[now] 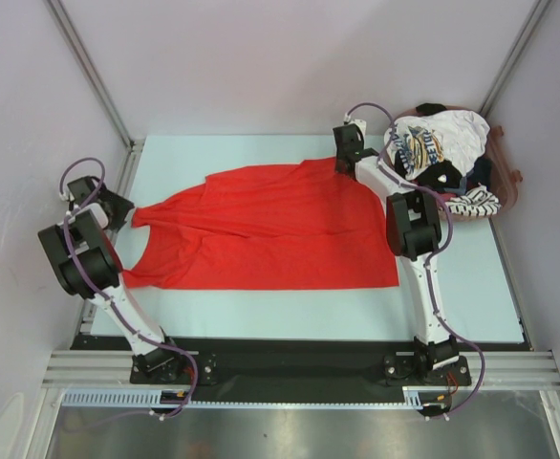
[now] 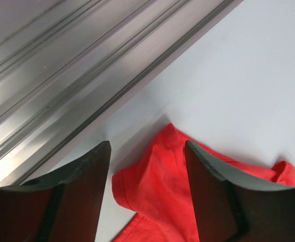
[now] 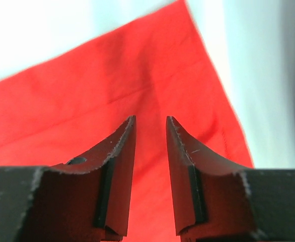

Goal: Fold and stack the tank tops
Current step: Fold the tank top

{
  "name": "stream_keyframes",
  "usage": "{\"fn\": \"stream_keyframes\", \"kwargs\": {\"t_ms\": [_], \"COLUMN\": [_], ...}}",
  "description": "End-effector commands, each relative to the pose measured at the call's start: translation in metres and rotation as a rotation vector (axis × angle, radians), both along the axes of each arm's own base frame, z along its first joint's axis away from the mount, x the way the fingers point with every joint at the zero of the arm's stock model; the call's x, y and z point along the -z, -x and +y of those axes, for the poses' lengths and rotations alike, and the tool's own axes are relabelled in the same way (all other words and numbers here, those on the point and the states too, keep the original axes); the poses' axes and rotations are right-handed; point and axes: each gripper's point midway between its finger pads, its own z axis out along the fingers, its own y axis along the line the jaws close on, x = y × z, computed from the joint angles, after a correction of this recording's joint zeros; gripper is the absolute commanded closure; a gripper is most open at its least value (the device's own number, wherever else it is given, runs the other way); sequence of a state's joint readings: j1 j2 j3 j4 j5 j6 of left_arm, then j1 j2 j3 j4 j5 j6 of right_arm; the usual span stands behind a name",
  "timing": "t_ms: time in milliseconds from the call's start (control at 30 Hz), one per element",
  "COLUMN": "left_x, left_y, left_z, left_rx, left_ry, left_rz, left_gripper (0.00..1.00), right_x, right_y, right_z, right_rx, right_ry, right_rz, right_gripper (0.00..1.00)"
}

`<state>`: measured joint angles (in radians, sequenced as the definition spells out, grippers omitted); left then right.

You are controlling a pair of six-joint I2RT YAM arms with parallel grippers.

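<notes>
The red top (image 1: 261,229) lies spread across the surface (image 1: 452,296), with the other tops (image 1: 442,153) heaped at its far right corner. The left fingers (image 2: 82,186) stand spread over a strap (image 2: 155,176), pinching nothing. The right fingers (image 3: 117,166) hover narrowly parted over the hem corner, also empty. A shallow close could catch only one layer or slip off, skewing the fold.

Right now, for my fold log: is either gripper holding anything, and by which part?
Nothing is held. Both the left gripper and right gripper stand open over the red tank top.
</notes>
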<state>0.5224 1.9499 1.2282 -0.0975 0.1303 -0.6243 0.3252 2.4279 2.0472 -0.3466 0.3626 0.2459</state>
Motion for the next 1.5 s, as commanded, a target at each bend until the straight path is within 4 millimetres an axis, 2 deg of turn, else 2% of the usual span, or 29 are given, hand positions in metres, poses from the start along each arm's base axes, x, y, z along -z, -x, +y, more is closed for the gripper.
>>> {"fn": "stream_keyframes", "kwargs": {"t_ms": [0,100,200,233,400,467,600,767,967,1267,1400,1467], "left_x": [-0.044,-0.059,-0.071,-0.08,-0.097,-0.104,-0.123,-0.127,-0.133,-0.128,-0.126,-0.127], "left_y": [-0.015,-0.02,-0.02,-0.023,-0.043,-0.045,-0.051,-0.059,-0.066,-0.074,-0.079,-0.082], "left_z": [0.01,-0.002,-0.004,-0.01,-0.038,-0.041,-0.062,-0.078,-0.095,-0.108,-0.117,-0.121], "left_rx": [0.008,0.033,0.038,0.055,0.173,0.171,0.222,0.264,0.317,0.365,0.401,0.418], "left_ry": [-0.081,-0.152,-0.199,-0.215,-0.276,-0.327,-0.4,-0.415,-0.439,-0.429,-0.433,-0.433], "left_rz": [-0.118,-0.105,-0.106,-0.125,-0.162,-0.145,-0.178,-0.196,-0.216,-0.212,-0.213,-0.216], "left_gripper": [0.31,0.28,0.28,0.27,0.25,0.24,0.21,0.2,0.2,0.21,0.21,0.21], "right_x": [-0.007,-0.009,-0.007,-0.005,0.004,0.008,0.013,0.018,0.013,0.016,0.014,0.009], "right_y": [-0.021,-0.03,-0.034,-0.036,-0.042,-0.044,-0.05,-0.056,-0.061,-0.061,-0.062,-0.063], "right_z": [-0.023,-0.03,-0.031,-0.033,-0.036,-0.039,-0.042,-0.044,-0.046,-0.043,-0.042,-0.041], "right_rx": [0.046,0.054,0.053,0.054,0.055,0.061,0.063,0.06,0.049,0.03,0.023,0.019], "right_ry": [0.037,0.029,0.042,0.044,0.046,0.055,0.033,0.021,0.008,-0.023,-0.015,-0.012], "right_rz": [-0.028,-0.043,-0.055,-0.055,-0.05,-0.05,-0.061,-0.062,-0.081,-0.069,-0.076,-0.087], "right_gripper": [0.64,0.64,0.63,0.61,0.6,0.59,0.58,0.58,0.58,0.76,0.95,0.96]}}
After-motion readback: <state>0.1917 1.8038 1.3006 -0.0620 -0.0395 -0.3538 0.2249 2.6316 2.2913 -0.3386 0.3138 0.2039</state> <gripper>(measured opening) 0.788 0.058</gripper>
